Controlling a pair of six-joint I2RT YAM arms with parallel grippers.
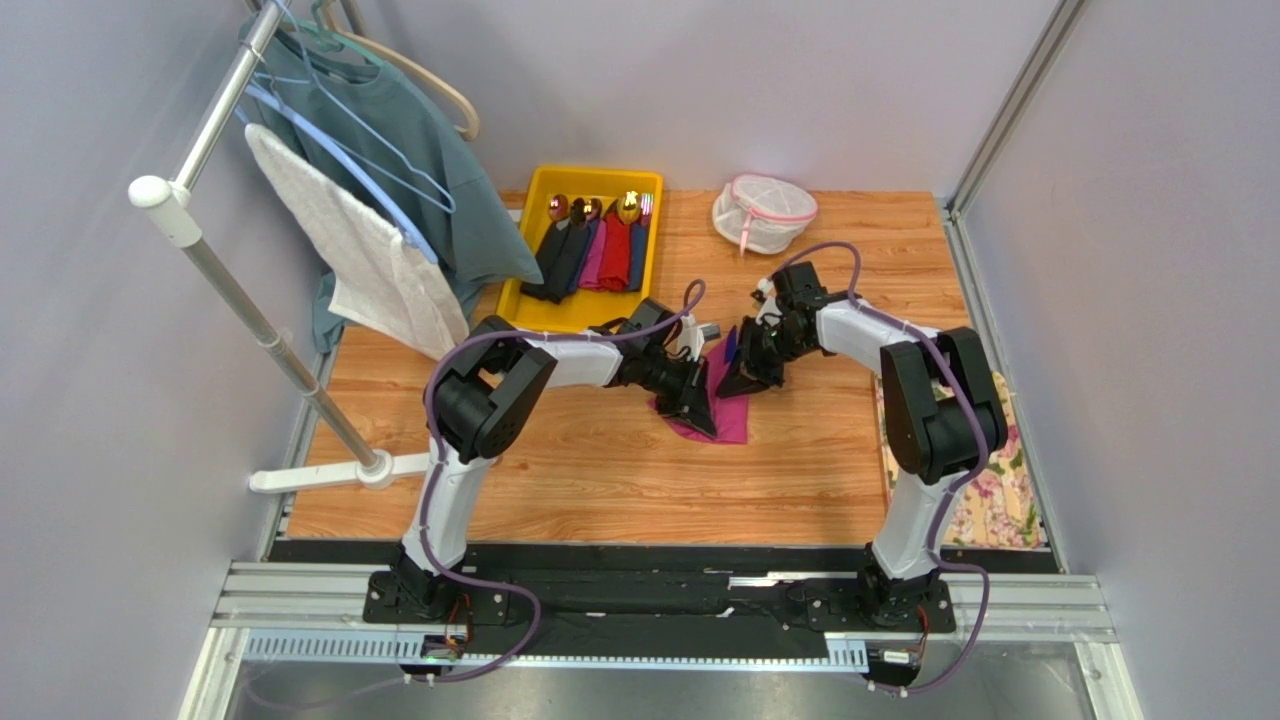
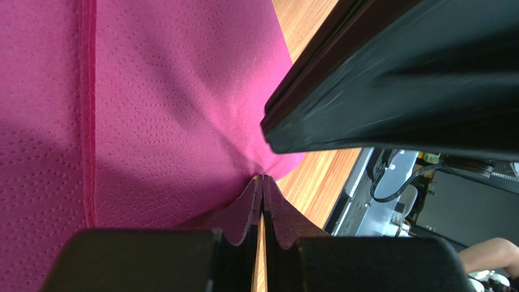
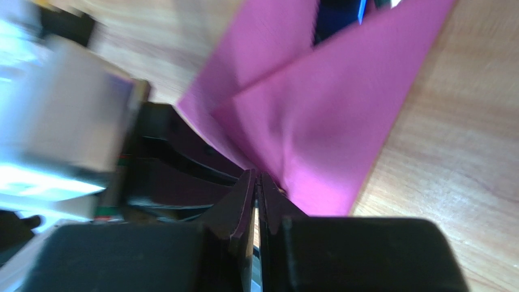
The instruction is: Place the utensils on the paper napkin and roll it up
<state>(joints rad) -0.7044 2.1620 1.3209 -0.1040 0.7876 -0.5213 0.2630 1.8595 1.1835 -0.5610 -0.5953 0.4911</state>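
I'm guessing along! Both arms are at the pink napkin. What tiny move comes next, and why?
Probably move the right end effector alone while the left keeps still, starting the roll: the left end effector looks shut on the paper napkin, which puckers and lifts at its tips, and the right end effector is shut above it, empty.

Pale lilac-grey walls (image 1: 751,75) enclose a wooden tabletop (image 1: 601,480); a white clothes rack (image 1: 156,195) stands upper left
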